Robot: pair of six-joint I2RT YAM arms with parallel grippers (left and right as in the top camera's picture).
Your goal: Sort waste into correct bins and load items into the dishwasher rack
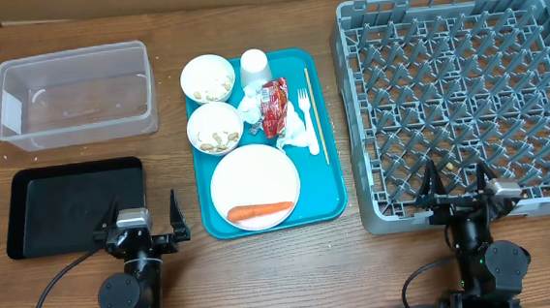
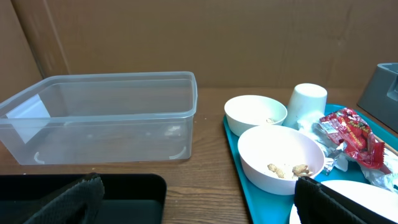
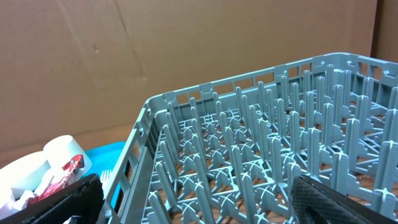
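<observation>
- As things lie, nothing is sorted yet. The clear tub point(image 1: 72, 100) at 10 o'clock and the black tray point(image 1: 65, 203) at 8 o'clock hold no waste, and the rack point(image 1: 464, 82) at 3 o'clock holds no dishes.
- Everything sits on the teal tray point(image 1: 324, 194) in the middle.
- The far bowl point(image 1: 208, 78) and near bowl point(image 1: 212, 119) are at its 11 o'clock, the cup point(image 1: 254, 65) at 12 o'clock and the plate point(image 1: 254, 175) at 6 o'clock.
- A carrot point(image 1: 260, 211) lies on the plate's near edge, and nut-like scraps point(image 2: 292, 169) lie in both bowls.
- The red wrapper point(image 1: 274, 107) and napkins point(image 1: 298, 133) are heaped mid-tray, with the fork point(image 1: 303, 101) and stick point(image 1: 317, 117) along the 3 o'clock side.
- The left gripper point(image 1: 141, 214) waits at 7 o'clock beside the black tray, fingers apart and empty.
- The right gripper point(image 1: 452, 185) is at 5 o'clock by the rack's near edge, also spread and empty.
- In the way: the carrot and scraps must leave the dishes before racking. The fork touches the napkins, and the thin stick lies flat just beside it.
</observation>
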